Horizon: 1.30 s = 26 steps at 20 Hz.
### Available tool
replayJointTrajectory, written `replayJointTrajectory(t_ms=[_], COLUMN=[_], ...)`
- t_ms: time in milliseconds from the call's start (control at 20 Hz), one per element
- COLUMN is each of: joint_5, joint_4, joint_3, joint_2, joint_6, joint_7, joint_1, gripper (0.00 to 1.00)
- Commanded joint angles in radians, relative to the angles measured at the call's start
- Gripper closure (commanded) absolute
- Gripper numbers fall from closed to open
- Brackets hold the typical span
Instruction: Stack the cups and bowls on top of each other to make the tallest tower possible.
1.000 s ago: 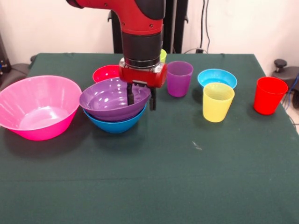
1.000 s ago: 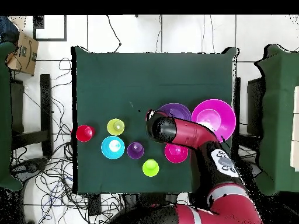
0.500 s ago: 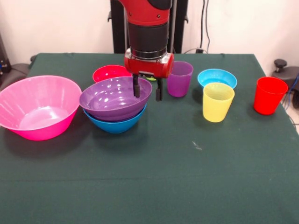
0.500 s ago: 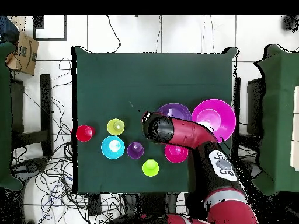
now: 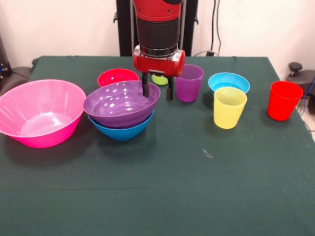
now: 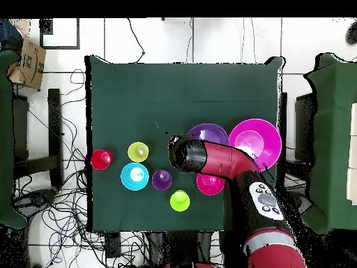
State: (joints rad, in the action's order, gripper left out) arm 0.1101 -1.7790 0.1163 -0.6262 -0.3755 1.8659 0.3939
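Observation:
The large purple bowl point(image 5: 118, 104) sits nested in the medium blue bowl point(image 5: 120, 130), which forms the tower's base; the purple bowl also shows in the overhead view point(image 6: 209, 132). My gripper point(image 5: 157, 91) is open and empty, just above the purple bowl's right rim. The lime green cup point(image 5: 160, 79) stands behind it, partly hidden. The purple cup point(image 5: 189, 82), yellow cup point(image 5: 229, 107) and red cup point(image 5: 284, 100) stand to the right. The small red bowl point(image 5: 117, 77), light blue bowl point(image 5: 228, 81) and very large pink bowl point(image 5: 42, 113) sit apart. The orange bowl is out of view.
The green table point(image 5: 172, 187) stretches towards the camera in front of the objects. In the overhead view my arm point(image 6: 209, 157) crosses between the purple bowl and the small red bowl point(image 6: 210, 183). Cables lie on the floor round the table.
My gripper has risen off the purple bowl's right rim and moved a little right and back. The purple bowl stays in the blue bowl.

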Motion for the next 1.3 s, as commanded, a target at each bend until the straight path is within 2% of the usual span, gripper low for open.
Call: replayJointTrajectory(t_ms=[50,300,450,750,900,1300], joint_5=[0.027,0.028,0.018,0.007,0.006,0.01], joint_4=[-0.034,-0.043,-0.059,-0.043,-0.038,-0.008], joint_3=[0.075,0.069,0.037,0.008,0.007,0.001], joint_2=[0.008,-0.013,-0.078,-0.135,-0.138,-0.089], joint_6=[-0.097,-0.109,-0.171,-0.264,-0.271,-0.245], joint_7=[0.017,0.018,0.04,0.063,0.07,0.09], joint_1=[-0.024,-0.029,-0.063,-0.109,-0.119,-0.139], gripper=[0.0,0.0,0.0,0.0,0.0,0.0])
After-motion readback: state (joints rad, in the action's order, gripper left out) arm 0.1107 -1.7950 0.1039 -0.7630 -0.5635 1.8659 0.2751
